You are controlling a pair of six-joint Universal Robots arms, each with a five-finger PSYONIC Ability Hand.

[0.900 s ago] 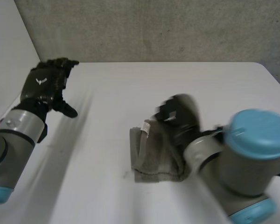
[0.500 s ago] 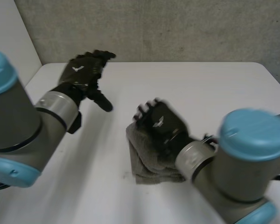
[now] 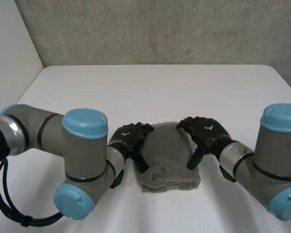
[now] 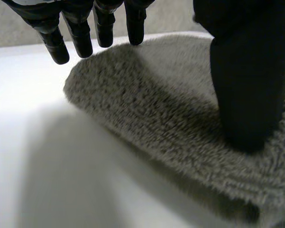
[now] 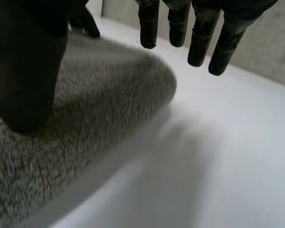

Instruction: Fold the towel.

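A grey towel [image 3: 167, 155] lies folded in a small thick pad near the table's front middle. My left hand [image 3: 131, 141] sits at its left edge and my right hand [image 3: 206, 133] at its right edge. The left hand [image 4: 242, 71] rests its thumb on top of the towel [image 4: 156, 109], while its straight fingers [image 4: 104, 23] hover over the rounded edge. The right hand [image 5: 23, 61] mirrors this: its thumb presses the towel [image 5: 99, 104] and its fingers [image 5: 199, 38] hang past the edge above the table. Both hands are open, gripping nothing.
The white table [image 3: 160, 92] stretches bare behind and beside the towel. A grey wall [image 3: 150, 29] stands behind it. My two arms flank the towel, the left elbow [image 3: 82, 160] and right elbow [image 3: 276, 165] near the front edge.
My left hand swept in from the table's far left to the towel's left edge. My right hand slid off the towel's top to its right edge. The towel now lies flatter.
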